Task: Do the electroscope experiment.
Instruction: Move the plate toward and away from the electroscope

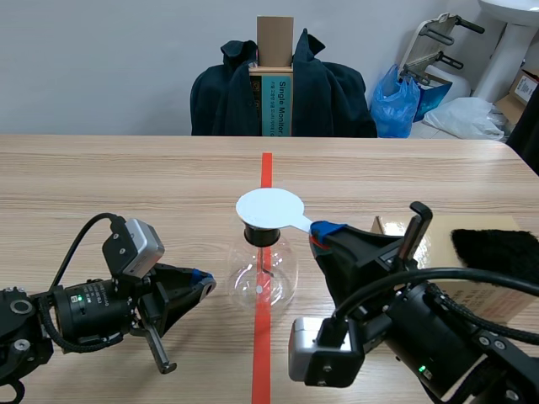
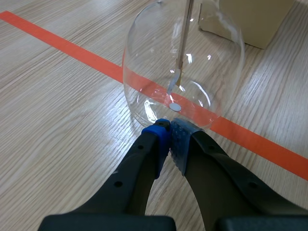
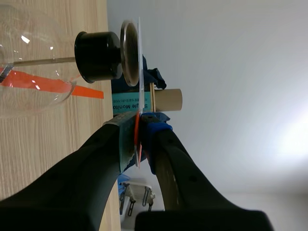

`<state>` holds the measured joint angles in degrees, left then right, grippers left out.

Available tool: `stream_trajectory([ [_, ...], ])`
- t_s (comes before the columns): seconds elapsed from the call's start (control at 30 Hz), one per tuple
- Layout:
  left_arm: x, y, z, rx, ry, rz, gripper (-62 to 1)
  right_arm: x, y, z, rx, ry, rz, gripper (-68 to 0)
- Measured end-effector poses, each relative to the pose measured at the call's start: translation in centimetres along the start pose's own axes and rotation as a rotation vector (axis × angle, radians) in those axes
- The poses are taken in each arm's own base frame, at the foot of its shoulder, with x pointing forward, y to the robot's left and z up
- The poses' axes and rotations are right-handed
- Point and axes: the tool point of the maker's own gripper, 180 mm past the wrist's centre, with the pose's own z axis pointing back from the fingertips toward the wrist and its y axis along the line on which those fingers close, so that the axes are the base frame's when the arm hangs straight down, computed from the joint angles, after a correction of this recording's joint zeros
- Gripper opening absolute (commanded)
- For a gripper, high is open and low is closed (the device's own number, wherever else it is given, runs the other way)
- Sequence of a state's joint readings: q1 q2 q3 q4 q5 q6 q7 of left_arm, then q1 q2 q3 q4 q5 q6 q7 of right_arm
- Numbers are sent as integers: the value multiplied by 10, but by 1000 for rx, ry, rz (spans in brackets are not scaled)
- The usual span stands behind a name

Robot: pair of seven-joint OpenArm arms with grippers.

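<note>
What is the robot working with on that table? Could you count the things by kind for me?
Glass electroscope flask: 1
White disc paddle, held in the right gripper: 1
Cardboard box: 1
Black fuzzy cloth: 1
Total: 4

A pale wooden table (image 1: 126, 177) runs back to a plain, evenly lit grey-white wall (image 1: 109, 59). Right behind it, a dark jacket (image 1: 337, 97) is draped around a tall cardboard box (image 1: 274, 38). Over in the far corner sit a blue plastic bag (image 1: 396, 101), a metal frame (image 1: 438, 46) and a white pedestal basin (image 1: 512, 42).
</note>
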<state>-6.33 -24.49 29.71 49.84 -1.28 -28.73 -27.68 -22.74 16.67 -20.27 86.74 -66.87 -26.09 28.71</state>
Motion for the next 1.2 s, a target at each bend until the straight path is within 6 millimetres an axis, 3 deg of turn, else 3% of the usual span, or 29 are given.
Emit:
stream_trajectory([
  [0.33,0,0,0,0,0,0,-581,1,1,0,3,-6,6,-667],
  [0.87,0,0,0,0,0,0,-581,-49,0,7,-1,273,7,-667],
  [1.2,0,0,0,0,0,0,-581,-57,-12,10,-66,323,6,-667],
])
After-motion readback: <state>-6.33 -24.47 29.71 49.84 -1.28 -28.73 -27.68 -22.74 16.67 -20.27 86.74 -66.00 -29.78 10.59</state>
